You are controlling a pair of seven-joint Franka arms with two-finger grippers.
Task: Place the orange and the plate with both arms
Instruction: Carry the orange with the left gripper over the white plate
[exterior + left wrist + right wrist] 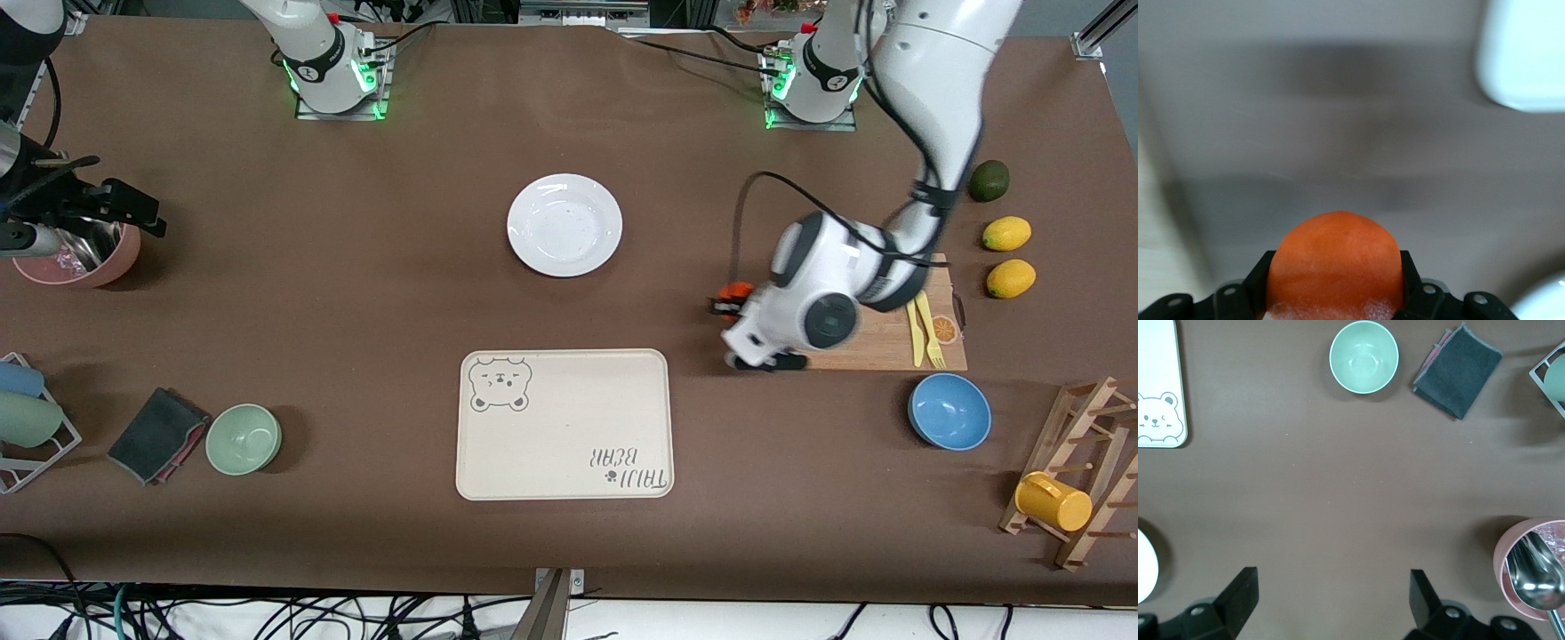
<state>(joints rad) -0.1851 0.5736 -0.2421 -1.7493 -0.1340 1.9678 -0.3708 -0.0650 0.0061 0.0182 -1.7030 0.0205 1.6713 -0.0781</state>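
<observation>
The orange (736,292) is held in my left gripper (729,302), shut on it, just above the brown table beside the wooden cutting board (880,342). In the left wrist view the orange (1335,257) fills the space between the black fingers (1255,280). The white plate (564,224) lies empty at the table's middle, farther from the front camera than the bear-print tray (564,424); part of it shows in the left wrist view (1528,53). My right gripper (142,212) is open and empty (1331,593) beside the pink bowl (84,253).
The pink bowl (1531,563) holds a metal spoon. A green bowl (244,438) and dark cloth (158,434) lie near the front. A blue bowl (949,411), yellow cutlery, two lemons (1007,234), a dark green fruit (988,180) and a mug rack (1071,480) are at the left arm's end.
</observation>
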